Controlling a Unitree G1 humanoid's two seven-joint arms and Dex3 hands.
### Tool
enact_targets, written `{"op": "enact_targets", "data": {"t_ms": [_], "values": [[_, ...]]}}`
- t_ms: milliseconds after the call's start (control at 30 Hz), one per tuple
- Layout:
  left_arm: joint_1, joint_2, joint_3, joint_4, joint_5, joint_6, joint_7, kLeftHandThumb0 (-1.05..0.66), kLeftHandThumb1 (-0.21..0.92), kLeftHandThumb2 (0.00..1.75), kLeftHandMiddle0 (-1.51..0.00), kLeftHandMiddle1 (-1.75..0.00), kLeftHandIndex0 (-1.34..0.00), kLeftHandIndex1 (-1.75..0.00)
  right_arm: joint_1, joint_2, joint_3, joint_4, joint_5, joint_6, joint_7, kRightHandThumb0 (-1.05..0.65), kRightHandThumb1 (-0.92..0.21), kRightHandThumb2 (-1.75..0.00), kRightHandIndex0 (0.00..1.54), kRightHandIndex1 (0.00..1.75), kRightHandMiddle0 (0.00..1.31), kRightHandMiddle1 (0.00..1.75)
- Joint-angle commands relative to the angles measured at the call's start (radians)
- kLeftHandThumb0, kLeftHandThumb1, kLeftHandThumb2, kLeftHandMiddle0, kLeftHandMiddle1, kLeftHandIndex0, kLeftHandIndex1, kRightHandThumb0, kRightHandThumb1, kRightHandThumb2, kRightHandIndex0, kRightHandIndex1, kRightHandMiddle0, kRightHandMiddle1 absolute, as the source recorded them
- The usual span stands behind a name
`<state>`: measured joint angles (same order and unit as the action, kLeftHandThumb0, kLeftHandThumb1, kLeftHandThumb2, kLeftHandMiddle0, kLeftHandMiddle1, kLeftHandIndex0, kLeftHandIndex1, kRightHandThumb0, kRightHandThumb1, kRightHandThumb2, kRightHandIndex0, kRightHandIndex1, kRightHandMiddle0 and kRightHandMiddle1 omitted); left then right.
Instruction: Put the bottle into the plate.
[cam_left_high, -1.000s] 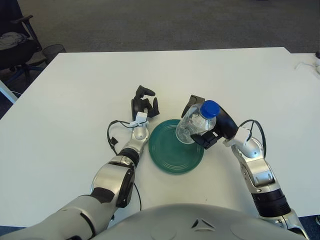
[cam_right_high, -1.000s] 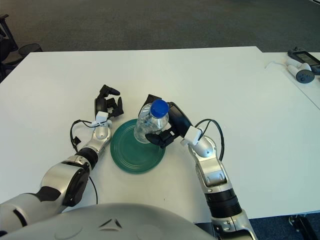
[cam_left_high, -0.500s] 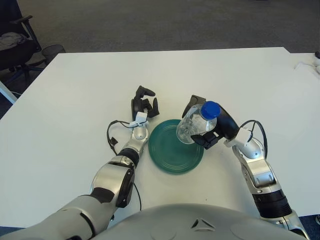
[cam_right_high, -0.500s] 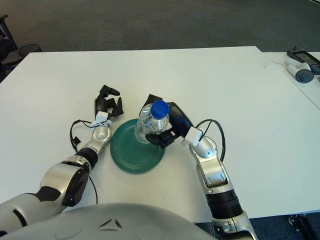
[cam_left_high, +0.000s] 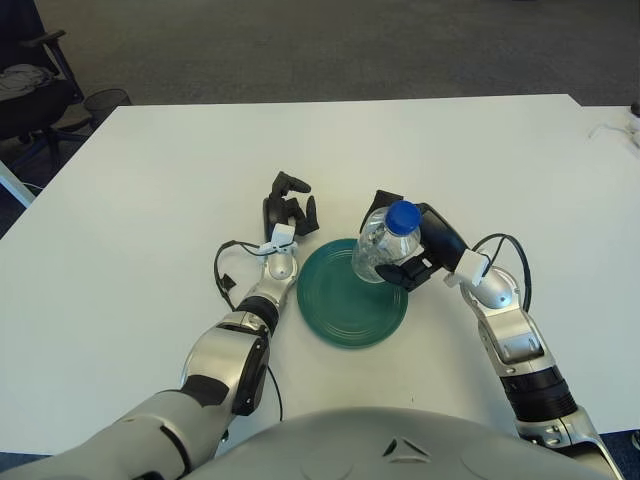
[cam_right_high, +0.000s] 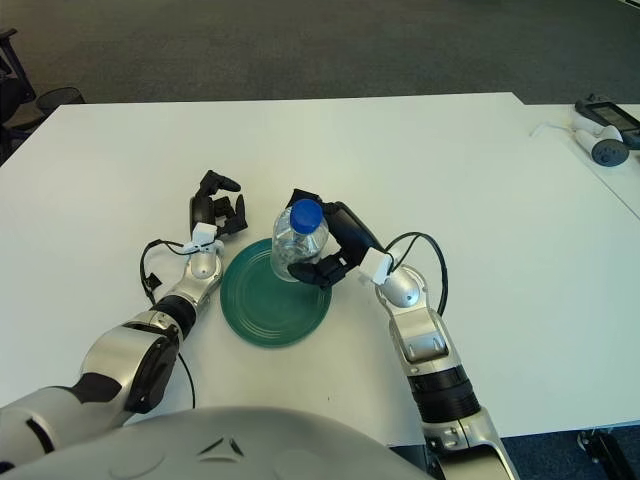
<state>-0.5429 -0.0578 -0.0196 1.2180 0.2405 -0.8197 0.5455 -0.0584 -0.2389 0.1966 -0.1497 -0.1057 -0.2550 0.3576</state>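
bottle (cam_left_high: 384, 245) is a clear one with a blue cap, held upright-ish, long axis tilted with the cap leaning up and toward the robot's right, base down over the far-right part of the green plate (cam_left_high: 340, 310). Can't tell whether the base is touching the plate or just above it; my read is slightly above or barely kissing the rim area. right hand (cam_left_high: 412, 250) has it: fingers wrapped round the body from the right side, fingertips showing behind the bottle, thumb across the front below the cap. So the bottle sits directly to the left of the right palm, and the plate centre lies further left and nearer the robot from there. The right arm is the only one in play for the coming move: lower it and nudge it toward plate centre, then let go. left hand (cam_left_high: 288, 212) is idle just beyond the plate's left rim, fingers loosely curled, holding nothing. Versus a second ago: bottle and right hand have shifted left and a bit lower, cap now further over the plate, tilt somewhat reduced. Left hand and plate unchanged. All this on the white table (cam_left_high: 150, 180).
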Motion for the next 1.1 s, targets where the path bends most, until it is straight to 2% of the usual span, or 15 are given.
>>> {"op": "enact_targets", "data": {"t_ms": [0, 167, 500, 867, 1067], "values": [[0.047, 0.003, -0.001, 0.024, 0.001, -0.001, -0.006, -0.45, 0.41, 1.20, -1.25, -1.75, -0.54, -1.75, -0.025, 0.013, 0.003, 0.026, -0.005, 0.006, -0.014, -0.25, -0.50, -1.07, 1.27, 1.75, 1.01, 1.75], [0.047, 0.001, -0.002, 0.025, 0.003, -0.004, 0.000, -0.45, 0.41, 1.20, -1.25, -1.75, -0.54, -1.75, -0.033, 0.020, 0.015, 0.050, -0.008, 0.007, -0.011, -0.24, -0.49, -1.08, 1.28, 1.75, 1.03, 1.75], [0.045, -0.002, -0.006, 0.024, 0.013, -0.006, 0.027, -0.45, 0.41, 1.19, -1.26, -1.75, -0.54, -1.75, -0.024, 0.033, 0.094, 0.085, -0.162, -0.020, -0.083, -0.25, -0.49, -1.09, 1.28, 1.75, 1.03, 1.75], [0.043, -0.007, -0.006, 0.021, 0.012, -0.004, 0.049, -0.45, 0.41, 1.20, -1.27, -1.75, -0.54, -1.75, -0.044, -0.004, 0.124, 0.188, -0.302, -0.189, -0.189, -0.23, -0.49, -1.08, 1.24, 1.75, 0.97, 1.75], [0.042, -0.007, -0.004, 0.021, 0.007, -0.007, 0.041, -0.45, 0.40, 1.21, -1.27, -1.75, -0.54, -1.75, -0.041, -0.018, 0.139, 0.214, -0.358, -0.251, -0.234, -0.19, -0.47, -1.09, 1.20, 1.75, 0.92, 1.75]]}}
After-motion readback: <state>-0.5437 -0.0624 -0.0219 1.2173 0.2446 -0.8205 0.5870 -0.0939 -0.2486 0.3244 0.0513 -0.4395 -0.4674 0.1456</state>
